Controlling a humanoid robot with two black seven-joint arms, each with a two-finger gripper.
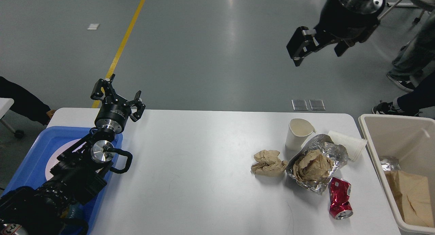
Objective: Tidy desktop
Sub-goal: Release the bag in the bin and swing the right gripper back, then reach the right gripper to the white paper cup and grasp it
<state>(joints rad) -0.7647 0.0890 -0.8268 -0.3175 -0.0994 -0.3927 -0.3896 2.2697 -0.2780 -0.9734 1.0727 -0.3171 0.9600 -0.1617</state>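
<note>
The white desktop point(190, 174) carries litter at its right end: a crumpled brown paper ball point(268, 163), a sheet of foil holding more brown paper point(316, 164), a crushed red can point(340, 198), an upright paper cup point(298, 133) and a white cup lying on its side point(348, 144). My left gripper point(117, 94) stands open and empty above the table's far left edge. High above the far right end, my right gripper point(317, 53) hangs open with nothing in it, well clear of the litter.
A beige bin point(373, 153) stands off the table's right end, holding foil and a brown paper bag. A blue tray point(30, 160) lies at the left under my left arm. People's legs and a chair are on the floor at the far right.
</note>
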